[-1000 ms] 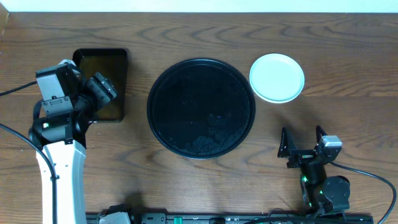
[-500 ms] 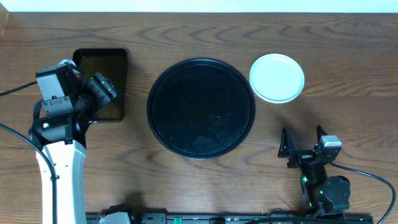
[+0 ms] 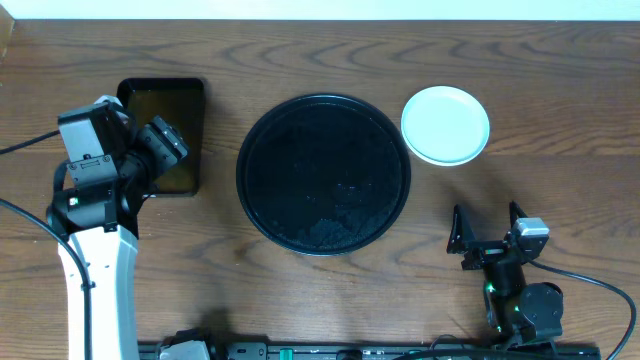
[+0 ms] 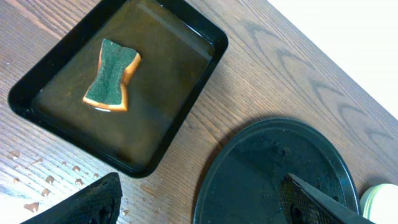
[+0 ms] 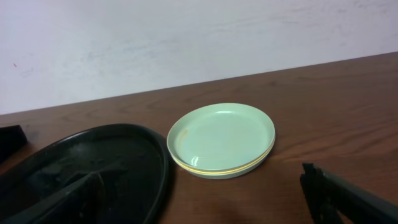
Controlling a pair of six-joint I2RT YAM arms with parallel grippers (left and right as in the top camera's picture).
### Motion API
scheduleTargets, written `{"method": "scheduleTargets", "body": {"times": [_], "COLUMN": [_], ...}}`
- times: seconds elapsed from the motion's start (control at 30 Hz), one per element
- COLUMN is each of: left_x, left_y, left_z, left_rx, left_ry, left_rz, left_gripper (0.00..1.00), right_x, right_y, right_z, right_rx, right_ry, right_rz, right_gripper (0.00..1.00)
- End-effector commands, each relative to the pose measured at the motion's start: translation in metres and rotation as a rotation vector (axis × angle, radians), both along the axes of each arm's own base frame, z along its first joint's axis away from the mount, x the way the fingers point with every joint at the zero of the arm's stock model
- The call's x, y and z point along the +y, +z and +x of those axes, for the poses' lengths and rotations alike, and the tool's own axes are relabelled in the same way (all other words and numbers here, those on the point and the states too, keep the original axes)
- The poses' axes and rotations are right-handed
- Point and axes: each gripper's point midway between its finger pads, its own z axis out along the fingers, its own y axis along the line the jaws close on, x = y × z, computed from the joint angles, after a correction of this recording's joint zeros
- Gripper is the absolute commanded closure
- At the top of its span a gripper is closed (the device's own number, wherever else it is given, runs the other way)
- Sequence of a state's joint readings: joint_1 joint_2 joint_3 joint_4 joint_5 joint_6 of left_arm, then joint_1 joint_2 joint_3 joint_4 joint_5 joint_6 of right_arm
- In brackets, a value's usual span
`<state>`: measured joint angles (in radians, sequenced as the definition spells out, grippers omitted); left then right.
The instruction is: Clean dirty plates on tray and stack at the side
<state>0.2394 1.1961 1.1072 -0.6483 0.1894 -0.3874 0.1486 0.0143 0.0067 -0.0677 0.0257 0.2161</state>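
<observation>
- Lighting: bright, even, diffuse; shadows soft (faint rim under the plates (image 5: 221,140)).
- Glare: mild sheen on the tray (image 3: 323,175).
- Focus: left gripper (image 4: 202,183) close to lens, dark, slightly soft.

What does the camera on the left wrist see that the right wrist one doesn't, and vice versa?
Left wrist only: a green-and-orange sponge lying in brownish water in a rectangular black tray. Right wrist only: the whole stack of small pale green plates, a yellow rim among them. Both: the large round black tray and the brown wooden table; the left view catches just a sliver of the plates.
</observation>
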Motion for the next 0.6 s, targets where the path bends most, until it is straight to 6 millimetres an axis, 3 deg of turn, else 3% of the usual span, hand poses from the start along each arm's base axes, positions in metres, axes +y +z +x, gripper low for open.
{"method": "scheduleTargets", "body": {"times": [0.0,0.43,0.57], "left_x": [-0.002,0.0,-0.005], "left_y": [0.0,-0.001,-0.015], "left_z": [0.001,0.0,-0.012], "left_rx": [0.002,0.008,0.084], "left_ry": [-0.014,-0.01,-0.017], "left_rz": [-0.001,0.006,-0.019], "left_gripper": [0.18,0.19,0.18], "right_x": [-0.003,-0.003,-0.003], "right_y": [0.0,0.0,0.0], "right_z": [0.0,0.0,0.0], "right_rx": [-0.006,-0.006,-0.006], "right_ry": [-0.01,-0.01,-0.009], "right_rz": [-0.015,-0.015,-0.015], "right_gripper": [0.01,0.01,0.01]}}
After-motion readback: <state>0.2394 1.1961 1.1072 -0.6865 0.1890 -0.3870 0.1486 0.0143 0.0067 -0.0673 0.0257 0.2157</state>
